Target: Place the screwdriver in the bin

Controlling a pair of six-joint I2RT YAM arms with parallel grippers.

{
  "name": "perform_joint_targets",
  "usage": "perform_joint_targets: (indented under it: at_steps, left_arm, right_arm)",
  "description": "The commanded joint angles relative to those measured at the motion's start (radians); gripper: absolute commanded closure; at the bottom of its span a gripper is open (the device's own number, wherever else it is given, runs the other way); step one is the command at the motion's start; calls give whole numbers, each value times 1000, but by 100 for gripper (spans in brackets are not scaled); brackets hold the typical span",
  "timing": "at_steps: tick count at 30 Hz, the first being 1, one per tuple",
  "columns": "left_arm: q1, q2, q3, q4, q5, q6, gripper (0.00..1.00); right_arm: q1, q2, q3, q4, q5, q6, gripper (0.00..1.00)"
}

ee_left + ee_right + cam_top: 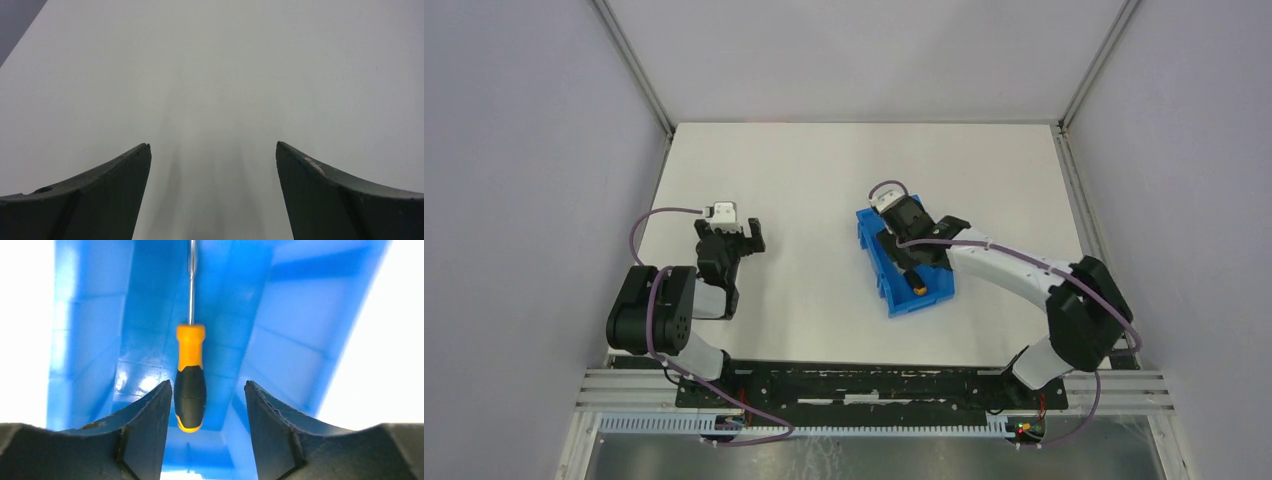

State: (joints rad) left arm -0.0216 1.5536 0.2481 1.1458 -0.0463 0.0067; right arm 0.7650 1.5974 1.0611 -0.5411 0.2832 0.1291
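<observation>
The bright blue bin [932,296] stands right of the table's middle, and its floor and walls fill the right wrist view [280,350]. The screwdriver [914,283], with an orange-yellow and black handle, lies inside it. In the right wrist view the screwdriver [190,385] points its thin shaft away from me. My right gripper [907,262] hangs over the bin, open [207,385]. The handle's butt end sits between the fingers, close to the left one, with a gap on the right. My left gripper [749,238] is open and empty over bare table [212,150].
The white table [824,180] is enclosed by grey walls at the back and both sides. The left arm rests at the near left. The right arm reaches in from the near right over the bin's far and middle part.
</observation>
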Motion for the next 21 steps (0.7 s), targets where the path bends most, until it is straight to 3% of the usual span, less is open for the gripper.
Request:
perform_joint_targets:
  at_steps: [1,3,4,5,10,14,21]
  left_arm:
    - [5,-16,3,22,5,-33,0]
    - [4,-16,2,22,6,-33,0]
    - [5,-17,2,22,6,-33,0]
    - [5,-17,3,22,5,-33,0]
    - [5,-16,3,23,6,-33,0]
    - [5,-17,3,23,6,-33,0]
    - [5,-17,3,22,5,-33,0]
  right_arm:
    - [3,-215,112,-32,99,-17,36]
    - [2,-309,115,-31,120,-30,22]
    - [2,-366,108,-20,132,-34,5]
    - [1,-423,90,4,149,-40,2]
    - [-34,-659,-104,104,408,-45,2]
    - [-108,-786,-332,213,481,-32,2]
    - [-125,-893,-712,461,598,23,2]
